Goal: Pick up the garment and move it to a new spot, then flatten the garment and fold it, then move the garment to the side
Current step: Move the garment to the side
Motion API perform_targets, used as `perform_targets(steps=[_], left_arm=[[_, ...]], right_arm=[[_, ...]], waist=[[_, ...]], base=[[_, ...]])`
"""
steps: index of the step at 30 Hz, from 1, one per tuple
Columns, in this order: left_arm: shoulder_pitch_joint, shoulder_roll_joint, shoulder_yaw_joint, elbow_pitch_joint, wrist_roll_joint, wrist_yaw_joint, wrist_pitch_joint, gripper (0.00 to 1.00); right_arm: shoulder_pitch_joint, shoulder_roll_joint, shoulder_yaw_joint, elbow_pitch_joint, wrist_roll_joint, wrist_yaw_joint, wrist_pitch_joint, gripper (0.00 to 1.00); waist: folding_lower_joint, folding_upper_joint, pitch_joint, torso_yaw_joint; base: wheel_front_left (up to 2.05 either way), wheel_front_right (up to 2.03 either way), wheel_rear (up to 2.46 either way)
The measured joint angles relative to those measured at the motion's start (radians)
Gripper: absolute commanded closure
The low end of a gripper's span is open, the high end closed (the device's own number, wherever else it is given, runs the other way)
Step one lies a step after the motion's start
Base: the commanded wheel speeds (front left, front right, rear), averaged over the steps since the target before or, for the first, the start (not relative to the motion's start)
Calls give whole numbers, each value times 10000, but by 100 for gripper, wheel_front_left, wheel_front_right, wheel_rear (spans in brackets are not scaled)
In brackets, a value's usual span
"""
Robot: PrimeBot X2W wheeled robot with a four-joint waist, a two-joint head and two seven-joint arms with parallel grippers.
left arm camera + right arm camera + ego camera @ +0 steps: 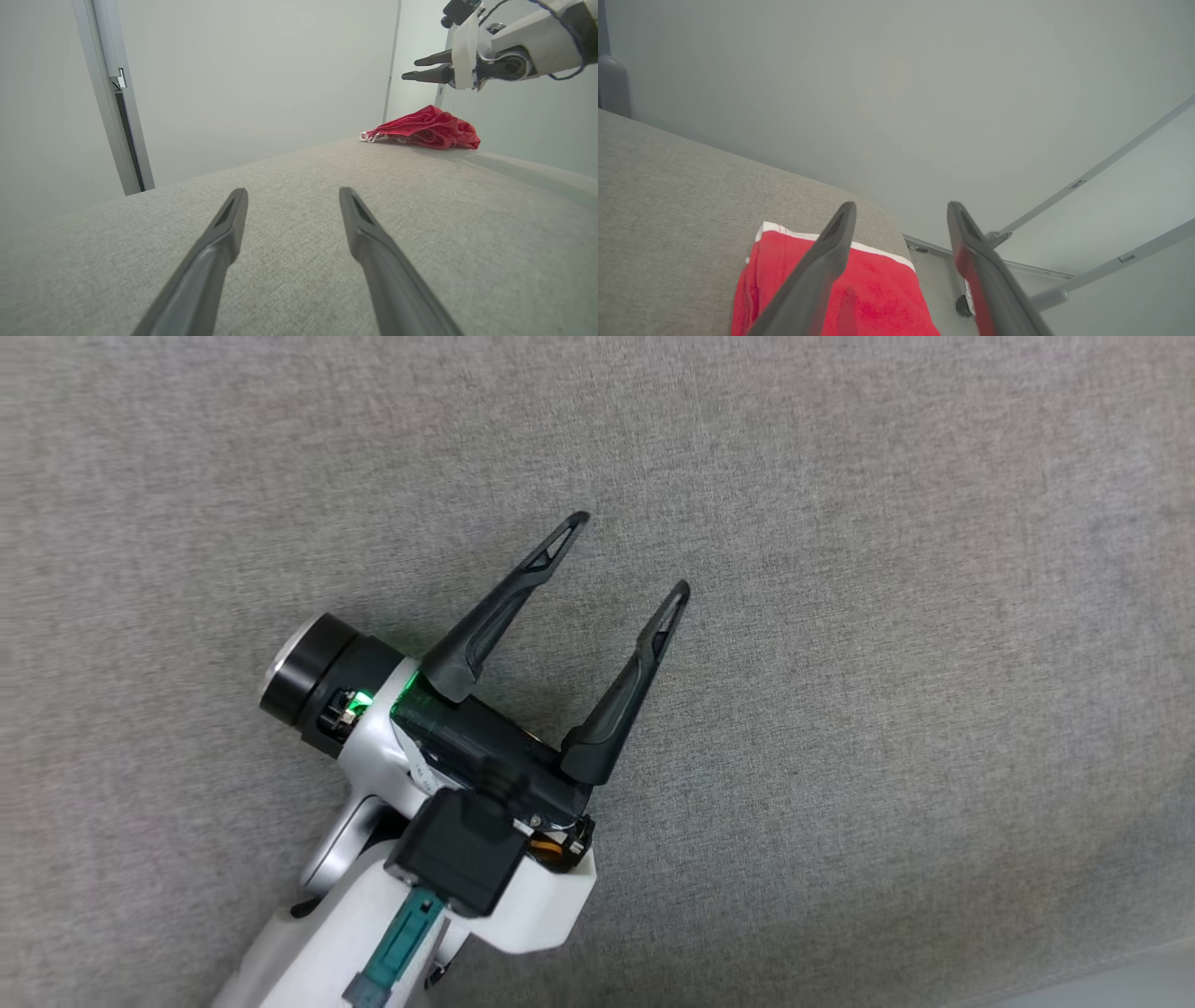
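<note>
The garment (427, 129) is red with a white trim and lies folded near a far corner of the grey fabric surface (299, 219). From above the garment is out of view. My left gripper (631, 554) is open low over bare grey fabric, far from the garment; its wrist view shows the left gripper (290, 196) with nothing between the fingers. My right gripper (901, 210) is open, hovering above the garment without touching it. The right gripper (410, 68) also shows in the left wrist view, above the garment.
The grey surface (840, 616) ends at a rounded corner (882, 219) just past the garment, with pale floor and metal rails (1092, 175) beyond. A vertical metal post (114, 98) stands against the pale wall at the left.
</note>
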Motion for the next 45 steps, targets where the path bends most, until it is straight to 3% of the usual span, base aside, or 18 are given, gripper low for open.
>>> perform_targets(steps=[6, 13, 17, 22, 28, 32, 38, 45], left_arm=[[533, -290, 299, 665, -732, 416, 33, 0], [1558, -704, 1254, 1570, -1944, 924, 38, 0], [1970, -848, 1645, 1946, -2295, 1009, 40, 0], [2811, -1041, 2456, 2347, -2637, 1032, 38, 0], [3835, -1110, 2943, 2234, -2420, 932, 38, 0], [4794, -1124, 3195, 2075, -2314, 938, 36, 0], [5616, -1129, 3363, 2079, -2353, 991, 36, 0], [5756, -1131, 3436, 1969, -2274, 986, 36, 0]], right_arm=[[2421, 1718, -1250, -2174, -717, 4, 0, 0], [5167, 3507, -1898, -4100, -1049, 6, 0, 0], [6291, 4144, -2142, -4686, -1183, 6, 0, 0], [8233, 5492, -3083, -6075, -1766, 6, 0, 0], [10043, 6395, -3783, -7382, -2284, 6, 0, 0], [11270, 6671, -4029, -7891, -2397, 6, -2, 0], [12675, 6847, -3902, -7864, -2543, 4, 0, 0], [13145, 6939, -3774, -7672, -2508, 4, 0, 0]], waist=[[0, 0, -875, 346], [0, 0, -2305, 859], [0, 0, -2975, 1114], [0, 0, -4297, 1616], [0, 0, -5568, 1926], [0, 0, -6392, 2040], [0, 0, -7379, 2103], [0, 0, -7757, 2035]], base=[[0, 0, 0], [0, 0, 0], [0, 0, 0], [0, 0, 0], [0, 0, 0], [0, 0, 0], [0, 0, 0], [0, 0, 0]])
